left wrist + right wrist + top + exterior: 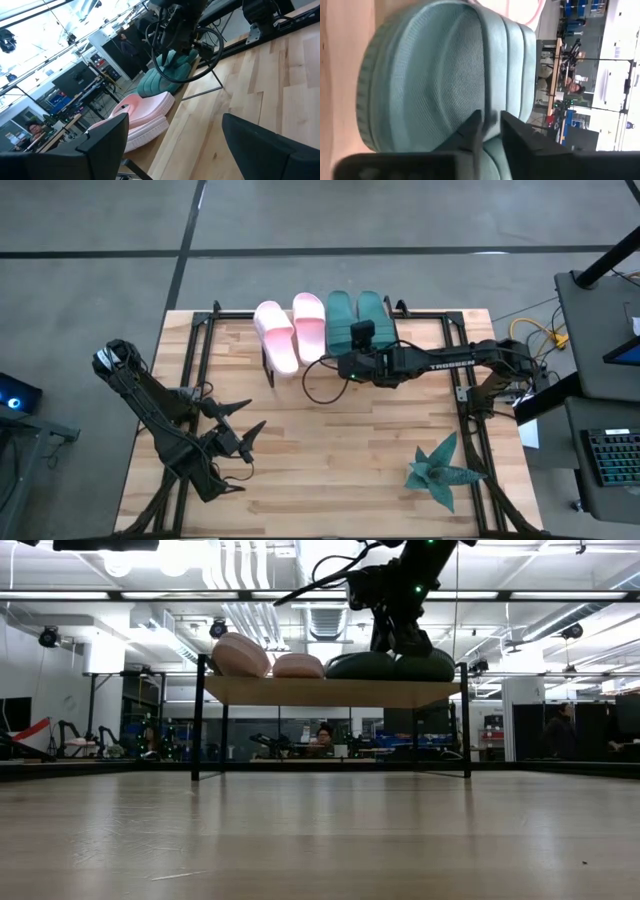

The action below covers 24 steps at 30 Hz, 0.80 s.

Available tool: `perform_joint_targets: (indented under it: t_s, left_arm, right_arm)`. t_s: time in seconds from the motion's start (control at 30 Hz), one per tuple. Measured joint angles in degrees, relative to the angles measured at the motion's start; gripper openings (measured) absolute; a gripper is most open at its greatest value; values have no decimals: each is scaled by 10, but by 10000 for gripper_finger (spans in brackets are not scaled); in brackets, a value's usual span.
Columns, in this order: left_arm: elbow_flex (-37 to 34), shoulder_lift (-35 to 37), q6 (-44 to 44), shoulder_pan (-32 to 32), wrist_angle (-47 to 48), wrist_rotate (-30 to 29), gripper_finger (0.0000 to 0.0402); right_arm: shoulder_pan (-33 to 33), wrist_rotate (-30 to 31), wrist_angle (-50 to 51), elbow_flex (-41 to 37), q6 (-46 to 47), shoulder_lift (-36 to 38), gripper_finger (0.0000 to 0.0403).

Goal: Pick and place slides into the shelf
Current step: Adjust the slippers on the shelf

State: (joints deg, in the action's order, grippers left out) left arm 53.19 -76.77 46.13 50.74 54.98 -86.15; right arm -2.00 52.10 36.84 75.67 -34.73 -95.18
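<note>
All the slides lie side by side on the shelf (330, 690) at the table's far middle. The pale pink pair (290, 330) is on its left part and the dark teal pair (345, 310) on its right, soles on the board. My right gripper (490, 125) reaches in from the table's right to the teal pair (385, 665), and its fingers are nearly together. My left gripper (235, 430) is open and waits over the table's near left. The left wrist view shows the shelf and slides (150, 107) at a slant. My right gripper has a thin teal edge (489, 116) of a teal slide between its two fingers, at the slide's strap. In the low view it comes down from above onto the teal pair. The slide lies flat on the shelf board. Which of the two teal slides it is cannot be told.
A spiky teal plant (440, 470) sits near the table's right near corner. Black metal frames run along the table's left and right edges (470, 430). Bare wood lies between the shelf and the near edge. A person sits in the room beyond (322, 737).
</note>
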Motion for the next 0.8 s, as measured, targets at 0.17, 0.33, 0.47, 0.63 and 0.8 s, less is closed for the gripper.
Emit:
perform_joint_targets:
  t_s: [0.17,0.33,0.47,0.63,0.8]
  left_arm:
    - [0,0,0,0,0,4,303]
    - [0,0,0,0,0,6,303]
    - [0,0,0,0,0,6,303]
    - [0,0,-5,0,0,1,303]
    - [1,0,-6,0,0,-1,303]
  right_arm:
    - [6,4,5,0,2,0,133]
    - [28,18,6,2,4,0,195]
    - [49,31,4,26,27,1,219]
    - [62,-53,-58,57,32,2,223]
    - [60,-193,-130,75,2,1,216]
